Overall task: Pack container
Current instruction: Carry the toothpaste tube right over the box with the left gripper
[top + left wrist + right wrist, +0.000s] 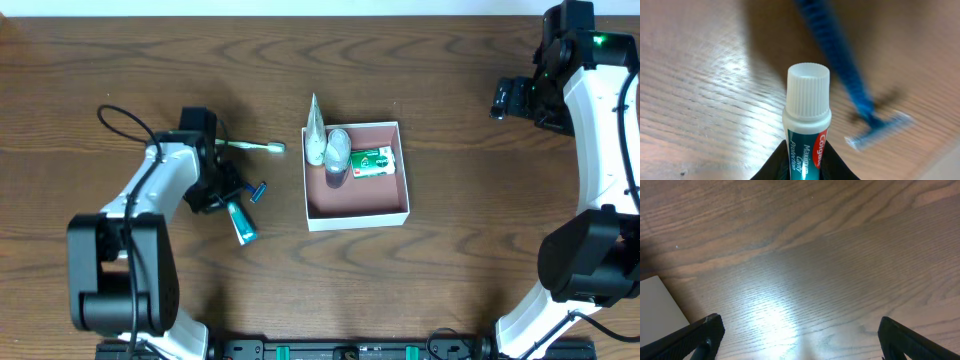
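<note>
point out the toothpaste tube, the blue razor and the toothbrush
toothpaste tube (808, 90), left wrist view, on its ribbed white cap
blue razor (839, 55), left wrist view, on the blurred handle
toothbrush (252, 146), overhead view, midway along its handle

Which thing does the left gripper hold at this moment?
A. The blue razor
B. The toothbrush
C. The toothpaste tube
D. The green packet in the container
C: in the left wrist view the left gripper is closed on the lower part of the toothpaste tube, while the blue razor lies free beside it.
</note>
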`<state>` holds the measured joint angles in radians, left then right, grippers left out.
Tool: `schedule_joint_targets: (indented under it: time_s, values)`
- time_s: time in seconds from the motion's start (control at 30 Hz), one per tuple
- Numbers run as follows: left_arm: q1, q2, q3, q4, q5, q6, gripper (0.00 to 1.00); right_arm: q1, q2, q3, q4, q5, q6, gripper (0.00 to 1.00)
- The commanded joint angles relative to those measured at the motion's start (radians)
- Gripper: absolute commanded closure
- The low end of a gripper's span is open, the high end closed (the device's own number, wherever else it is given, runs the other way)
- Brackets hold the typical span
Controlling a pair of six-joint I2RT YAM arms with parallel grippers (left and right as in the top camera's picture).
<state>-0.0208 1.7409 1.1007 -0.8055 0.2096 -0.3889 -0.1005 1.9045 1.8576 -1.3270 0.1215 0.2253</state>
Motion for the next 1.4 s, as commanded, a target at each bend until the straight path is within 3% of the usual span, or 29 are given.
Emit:
schedule_joint_targets:
  time_s: [0.0, 0.2, 0.37, 0.6, 0.87, 1.1, 1.3, 1.37]
  values:
    - [0.000, -0.102, 0.085, -0.044, 0.096, 0.168, 0.81, 0.003, -0.018, 0.012, -0.002, 0.009, -0.014, 0.01]
    - [-0.063, -0.266, 0.135, -0.100, 0.097, 0.293, 0.81, 0.003, -0.018, 0.012, -0.001, 0.009, -0.014, 0.01]
    - [-0.212, -0.428, 0.136, -0.095, 0.089, 0.405, 0.81, 0.003, -0.018, 0.012, -0.002, 0.009, -0.014, 0.01]
    - [-0.502, -0.539, 0.136, -0.015, -0.124, 0.410, 0.81, 0.003, -0.018, 0.012, -0.001, 0.009, -0.014, 0.01]
    - [-0.727, -0.472, 0.136, 0.183, -0.325, 0.427, 0.81, 0.003, -0.018, 0.012, -0.002, 0.009, -0.014, 0.01]
    - [-0.798, -0.327, 0.136, 0.319, -0.348, 0.626, 0.81, 0.003, -0.018, 0.012, -0.002, 0.009, -0.014, 0.01]
    - [-0.806, -0.211, 0.136, 0.318, -0.360, 0.787, 0.81, 0.003, -0.018, 0.012, -0.001, 0.009, -0.014, 0.01]
    - [-0.806, -0.182, 0.136, 0.318, -0.360, 0.809, 0.74, 0.003, -0.018, 0.012, -0.001, 0.009, -0.014, 0.01]
